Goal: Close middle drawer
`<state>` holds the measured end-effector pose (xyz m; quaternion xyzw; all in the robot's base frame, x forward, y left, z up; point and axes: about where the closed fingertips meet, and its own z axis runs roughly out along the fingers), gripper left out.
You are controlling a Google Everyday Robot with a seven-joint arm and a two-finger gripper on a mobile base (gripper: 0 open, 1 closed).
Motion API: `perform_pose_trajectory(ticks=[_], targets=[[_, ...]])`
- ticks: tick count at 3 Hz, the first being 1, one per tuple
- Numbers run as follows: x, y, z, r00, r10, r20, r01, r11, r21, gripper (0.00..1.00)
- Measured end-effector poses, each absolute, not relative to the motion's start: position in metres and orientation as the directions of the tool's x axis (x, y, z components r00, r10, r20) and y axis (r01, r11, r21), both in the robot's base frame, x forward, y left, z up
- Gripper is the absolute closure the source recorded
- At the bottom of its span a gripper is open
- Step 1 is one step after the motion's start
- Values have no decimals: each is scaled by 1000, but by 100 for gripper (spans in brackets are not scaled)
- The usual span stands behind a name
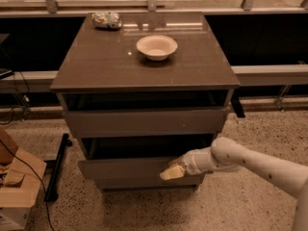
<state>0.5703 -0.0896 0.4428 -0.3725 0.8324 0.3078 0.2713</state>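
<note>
Tool [172,172]: low at the right front of the bench [96,61], tip against the front panel of the middle drawer [120,168]; apart or together, cannot tell. Middle drawer: second tier down, standing out from the carcass, dark gap above its front. Advice: push straight inward, level and square to the panel. Contact lies right of centre, so skewing or binding seems the likely fault.

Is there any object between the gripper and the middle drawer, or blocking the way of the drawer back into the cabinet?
Nothing visible does. The gripper is at the front panel of the middle drawer, right of its centre. Nothing shows sticking up out of the drawer, though its inside is dark.
</note>
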Motion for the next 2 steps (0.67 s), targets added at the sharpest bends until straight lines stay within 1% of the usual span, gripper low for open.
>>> perform_pose_trajectory(ticks=[1, 2], targets=[[573, -89, 442, -575, -453, -681, -787, 532, 312, 0], [573, -89, 442, -575, -453, -681, -787, 532, 312, 0]])
